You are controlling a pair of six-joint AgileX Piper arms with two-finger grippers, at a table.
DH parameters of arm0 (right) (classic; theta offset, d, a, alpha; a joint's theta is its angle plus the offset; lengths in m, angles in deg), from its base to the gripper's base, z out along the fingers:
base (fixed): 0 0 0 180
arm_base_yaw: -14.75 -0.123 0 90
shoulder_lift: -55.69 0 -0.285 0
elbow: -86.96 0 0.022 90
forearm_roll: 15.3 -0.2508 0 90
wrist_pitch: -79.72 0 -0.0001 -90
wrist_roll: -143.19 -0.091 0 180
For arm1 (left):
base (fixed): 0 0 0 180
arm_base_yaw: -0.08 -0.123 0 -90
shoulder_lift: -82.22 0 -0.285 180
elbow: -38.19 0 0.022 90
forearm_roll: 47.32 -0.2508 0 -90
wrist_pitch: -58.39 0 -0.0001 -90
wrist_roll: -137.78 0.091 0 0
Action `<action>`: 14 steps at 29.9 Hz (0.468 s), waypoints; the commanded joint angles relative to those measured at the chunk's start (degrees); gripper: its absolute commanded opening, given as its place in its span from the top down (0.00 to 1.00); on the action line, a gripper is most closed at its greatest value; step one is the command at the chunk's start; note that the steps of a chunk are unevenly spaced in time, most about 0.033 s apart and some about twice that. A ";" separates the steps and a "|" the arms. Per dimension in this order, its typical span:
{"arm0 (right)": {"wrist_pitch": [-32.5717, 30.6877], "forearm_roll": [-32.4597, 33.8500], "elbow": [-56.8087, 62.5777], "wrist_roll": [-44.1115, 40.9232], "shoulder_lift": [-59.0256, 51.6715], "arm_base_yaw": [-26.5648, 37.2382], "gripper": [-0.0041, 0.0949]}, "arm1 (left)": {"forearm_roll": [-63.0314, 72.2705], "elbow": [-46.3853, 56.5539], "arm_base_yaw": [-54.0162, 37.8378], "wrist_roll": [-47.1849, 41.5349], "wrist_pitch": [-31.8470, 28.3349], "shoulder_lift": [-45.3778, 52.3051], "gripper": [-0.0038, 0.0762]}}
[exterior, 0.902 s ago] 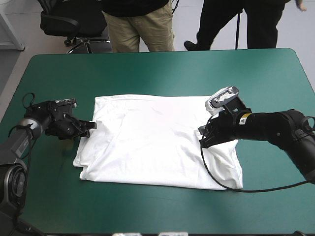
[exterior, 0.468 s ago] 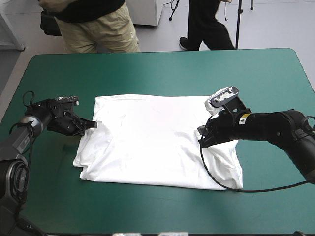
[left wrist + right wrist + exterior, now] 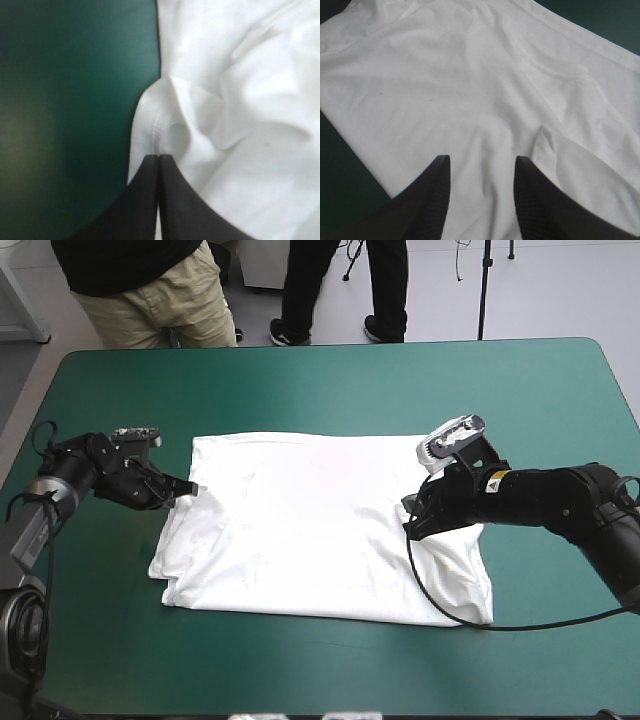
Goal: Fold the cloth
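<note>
The white T-shirt (image 3: 310, 530) lies spread flat in the middle of the table, its left edge slightly rumpled. My left gripper (image 3: 186, 487) sits at that left edge, low over the cover. In the left wrist view its black fingers meet in one arch (image 3: 159, 159), shut on the shirt's hem (image 3: 165, 130), which bunches up just ahead of the tips. My right gripper (image 3: 410, 520) hovers over the shirt's right part. Its fingers stand apart (image 3: 481, 162) above flat white cloth (image 3: 445, 75), with a small folded corner (image 3: 545, 137) beside one finger and nothing pinched.
A wide band of teal-green cover (image 3: 330, 380) runs between the shirt and the table's far edge, with wider bands at the left and right and a similar one at the front.
The left gripper's fingers have shut on the shirt's left hem, and the arm has shifted slightly toward the far side. The right arm has stayed where it was.
</note>
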State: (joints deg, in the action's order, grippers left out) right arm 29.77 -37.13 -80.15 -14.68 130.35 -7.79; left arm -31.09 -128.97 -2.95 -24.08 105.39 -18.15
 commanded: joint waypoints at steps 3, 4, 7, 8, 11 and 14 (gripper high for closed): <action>2.82 -1.85 -1.50 0.46 -1.60 0.06 0.57 | 1.82 -7.99 0.23 0.24 4.82 8.68 0.97; 2.82 -2.07 -1.50 0.46 -1.60 0.06 0.57 | 2.00 -8.77 0.23 0.24 5.69 9.36 0.97; 2.82 -2.38 -1.50 0.46 -1.60 0.06 0.57 | 2.62 -10.34 1.65 1.16 8.53 10.11 0.97; 2.82 -2.50 -1.50 0.46 -1.60 0.06 0.57 | 2.88 -10.34 2.44 1.44 8.65 10.19 0.97; 2.18 -2.60 -1.50 0.46 -1.74 0.06 0.57 | 2.68 -10.23 5.02 1.44 8.69 10.19 0.97; 2.04 -1.36 -1.50 0.33 -2.20 0.06 0.58 | 2.87 -10.23 8.60 1.44 8.69 10.19 0.97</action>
State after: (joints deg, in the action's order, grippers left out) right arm 29.71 -38.03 -80.15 -14.68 130.19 -7.79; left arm -30.29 -137.43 2.59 -22.57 115.16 -10.06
